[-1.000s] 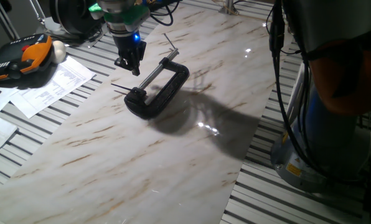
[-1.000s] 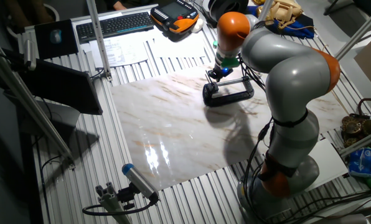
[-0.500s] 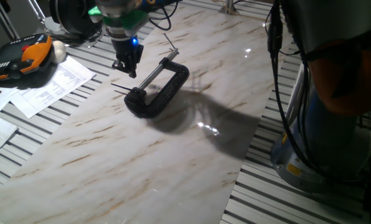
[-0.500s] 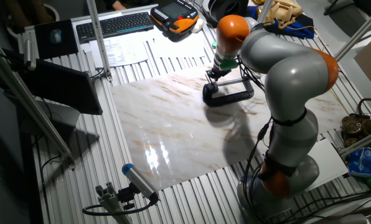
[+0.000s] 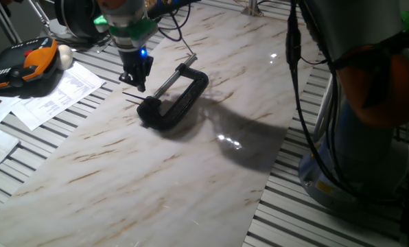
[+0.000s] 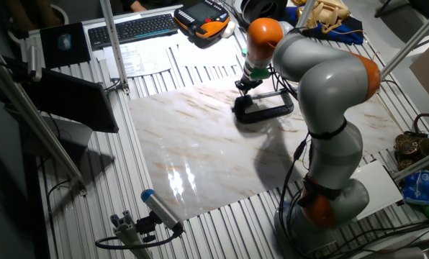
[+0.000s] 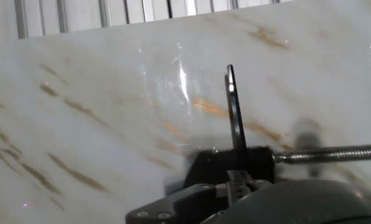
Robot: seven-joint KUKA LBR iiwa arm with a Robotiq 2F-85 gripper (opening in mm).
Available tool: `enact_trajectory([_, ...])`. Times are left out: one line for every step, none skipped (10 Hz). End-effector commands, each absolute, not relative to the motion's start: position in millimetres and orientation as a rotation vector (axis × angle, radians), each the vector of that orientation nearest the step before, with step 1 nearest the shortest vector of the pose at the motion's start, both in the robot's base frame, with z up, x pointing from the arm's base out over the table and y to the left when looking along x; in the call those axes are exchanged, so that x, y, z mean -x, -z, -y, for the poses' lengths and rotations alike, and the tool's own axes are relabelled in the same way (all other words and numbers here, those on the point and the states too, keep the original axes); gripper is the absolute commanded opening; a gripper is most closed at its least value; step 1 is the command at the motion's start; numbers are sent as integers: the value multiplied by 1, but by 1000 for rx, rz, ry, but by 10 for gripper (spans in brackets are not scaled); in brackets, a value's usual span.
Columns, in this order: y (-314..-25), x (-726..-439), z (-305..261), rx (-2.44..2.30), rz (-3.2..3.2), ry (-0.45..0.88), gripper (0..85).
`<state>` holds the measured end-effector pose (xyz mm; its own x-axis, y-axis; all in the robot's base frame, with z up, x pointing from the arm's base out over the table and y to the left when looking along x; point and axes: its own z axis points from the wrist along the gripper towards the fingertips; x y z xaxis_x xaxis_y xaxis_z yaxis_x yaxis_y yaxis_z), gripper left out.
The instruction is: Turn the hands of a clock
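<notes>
The clock is a black C-clamp lying on the marble slab, with its silver screw rod pointing to the far side. The hand is a thin dark pin sticking out to the left of the clamp's rounded end. My gripper hangs just above that end and the pin, with its jaws together. In the other fixed view the gripper is over the clamp's left end. In the hand view the pin runs upward from the clamp end, and the fingers show closed at the bottom edge. I cannot tell whether they touch the pin.
An orange and black pendant and papers lie on the slatted table left of the slab. A keyboard is at the far side. The arm's base stands to the right of the slab.
My gripper has moved left and slightly down, from over the screw rod to over the clamp's rounded end and pin. The clamp has not moved.
</notes>
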<state>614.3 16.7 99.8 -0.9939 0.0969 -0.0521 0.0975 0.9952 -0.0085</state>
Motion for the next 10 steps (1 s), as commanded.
enact_trajectory([-96,-617,-17,-148,-3086,20,0])
enact_trajectory([-89,-620,-18,-150,-3086,20,0])
enact_trajectory([-84,-622,-19,-148,-3088,15,0])
enact_trajectory([-80,-624,-20,-150,-3082,14,0])
enact_trajectory([-77,-625,-21,-154,-3071,13,0])
enact_trajectory([-74,-627,-23,-154,-3065,11,0])
enact_trajectory([-71,-629,-24,-151,-3057,15,0])
enact_trajectory([-69,-631,-23,-141,-3053,17,0])
enact_trajectory([-66,-632,-22,-136,-3053,17,0])
enact_trajectory([-65,-633,-22,-134,-3052,15,0])
